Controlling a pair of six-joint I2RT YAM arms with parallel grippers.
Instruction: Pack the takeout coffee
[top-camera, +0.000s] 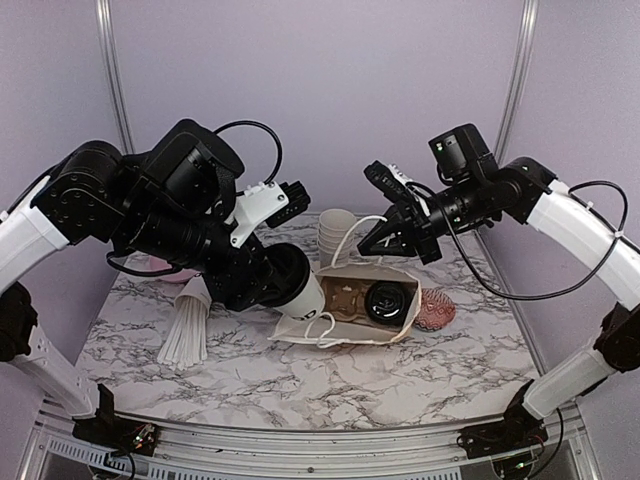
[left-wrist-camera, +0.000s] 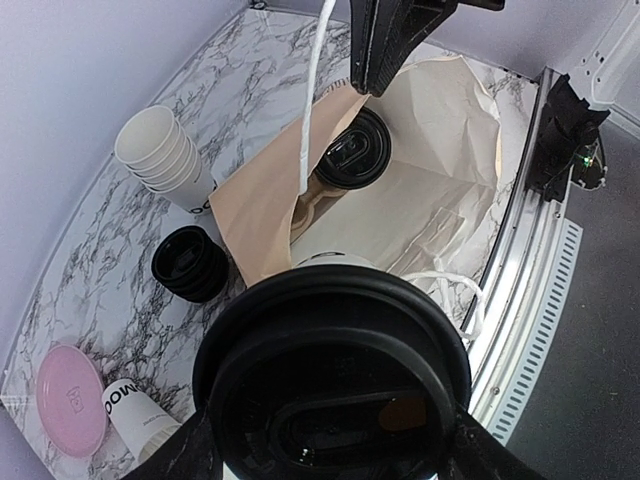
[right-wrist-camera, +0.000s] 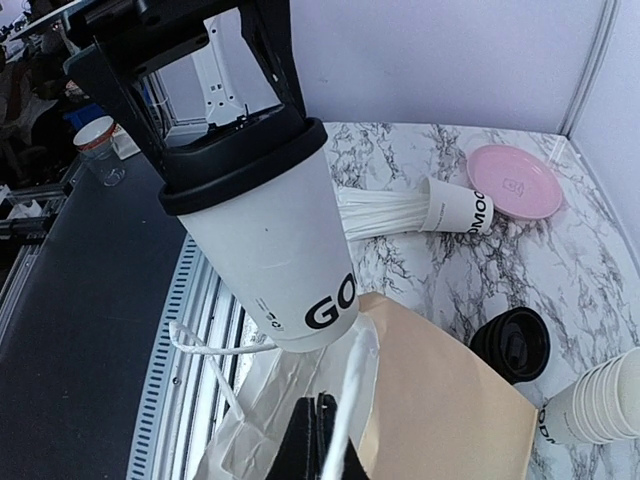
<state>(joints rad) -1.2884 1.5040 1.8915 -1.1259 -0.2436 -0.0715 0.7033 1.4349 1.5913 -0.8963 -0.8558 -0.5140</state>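
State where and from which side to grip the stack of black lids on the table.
Probably from straight above, closing the gripper across the round side wall of the stack of black lids: it stands upright, and the brown bag and the stack of lidless cups stand close beside it.

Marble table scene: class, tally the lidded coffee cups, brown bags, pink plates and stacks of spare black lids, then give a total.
White paper coffee cups with black plastic lids: 2
Brown paper bag: 1
Round pink plate: 1
Stack of loose black plastic lids: 1
Total: 5
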